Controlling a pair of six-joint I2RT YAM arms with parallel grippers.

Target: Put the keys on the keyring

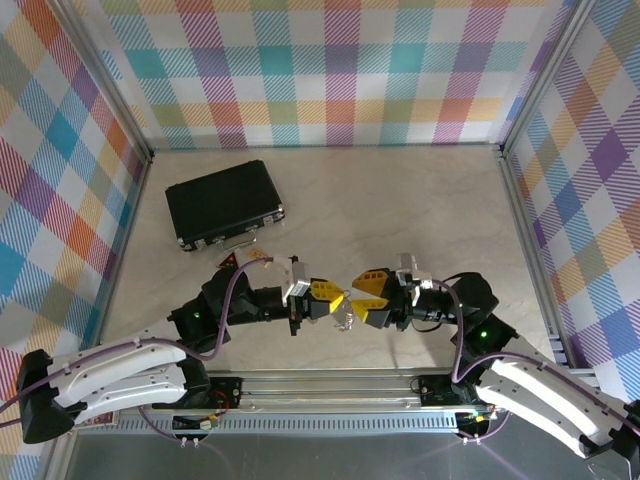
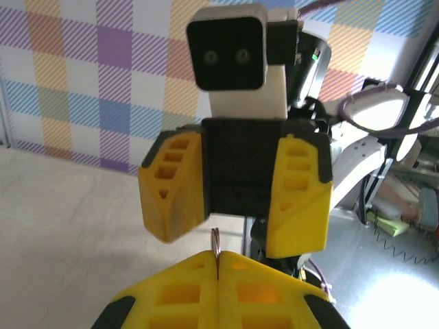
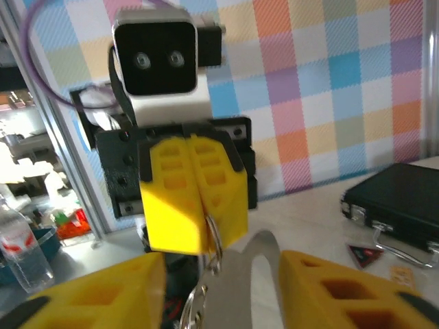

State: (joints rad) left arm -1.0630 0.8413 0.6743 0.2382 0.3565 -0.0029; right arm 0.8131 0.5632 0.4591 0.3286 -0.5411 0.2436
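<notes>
Near the table's (image 1: 400, 200) 6 o'clock edge, your left gripper (image 1: 337, 294) clamped the keyring (image 3: 213, 236); your right gripper (image 1: 356, 298) gaped, gripping nothing.

This looks like a robotics lab test cell: checked cloth walls (image 1: 330, 70) stretched on aluminium posts (image 1: 522, 225) box in a table (image 1: 400, 200), white robot arms (image 1: 130, 378) are bolted at its near edge, and cluttered shelves (image 3: 41, 171) stand beyond.

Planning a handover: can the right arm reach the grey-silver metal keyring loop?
Probably yes: the keyring, pinched in the shut left gripper, hangs right before the open right gripper, nothing visibly between them.
</notes>
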